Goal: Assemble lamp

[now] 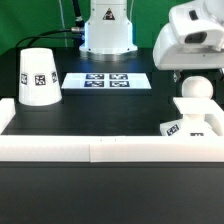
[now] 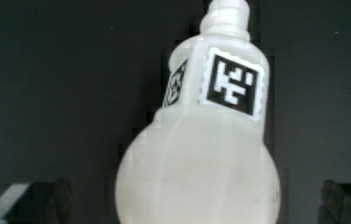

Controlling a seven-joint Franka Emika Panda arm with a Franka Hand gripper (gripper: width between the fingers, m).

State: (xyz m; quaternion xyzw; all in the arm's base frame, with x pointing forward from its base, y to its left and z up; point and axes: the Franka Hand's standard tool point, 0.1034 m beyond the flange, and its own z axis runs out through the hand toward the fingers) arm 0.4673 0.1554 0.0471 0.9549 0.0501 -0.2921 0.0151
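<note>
By the bench edge at the exterior view's left we note the shade (image 1: 40, 76): a smooth white truncated cone, wide end down, with three black-and-white square tags facing the camera. Mid-bench, toward the far edge, the marker board (image 1: 105, 80) lies flat with its two rows of tags. Near the opposite edge the base (image 1: 196, 122), raised, white and tagged, sits just below the bulb (image 1: 196, 88), a glossy ball tapering to a narrow stem. The claw (image 2: 186, 203) is spread; its dark fingers (image 2: 33, 200) flank the bulb without touching it. The tags carry patterns only, no words.
</note>
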